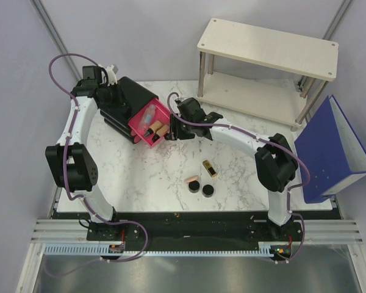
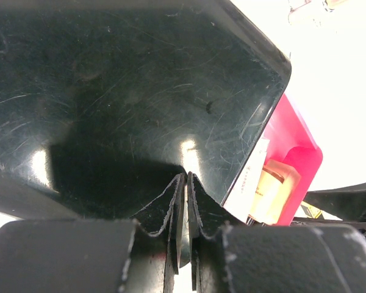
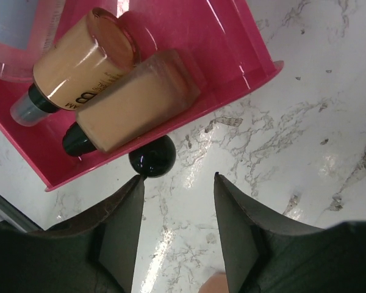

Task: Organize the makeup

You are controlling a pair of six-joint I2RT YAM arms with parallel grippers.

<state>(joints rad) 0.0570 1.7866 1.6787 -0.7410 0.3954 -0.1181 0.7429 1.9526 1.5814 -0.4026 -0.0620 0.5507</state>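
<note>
White marble table [image 1: 152,177] in a grey-walled cell, both claws at the black box [image 1: 125,101].
Top view: the left claw [image 1: 107,91] is over the box and the right claw [image 1: 174,126] is just before its open pink drawer [image 1: 147,125]. A wooden shelf [image 1: 268,46] stands beyond the right claw, with a blue binder [image 1: 332,152] off to its right. A lipstick [image 1: 210,168] and compacts [image 1: 207,190] lie on the marble, nearer the bases. Left wrist: the left claw is nearly pressed together, over the box's glossy top. Right wrist: the right claw is spread over bare marble, with the drawer's knob [image 3: 152,155] just ahead. Beyond the knob, peach tubes [image 3: 134,101] and a clear tube [image 3: 18,24] lie in the drawer.
</note>
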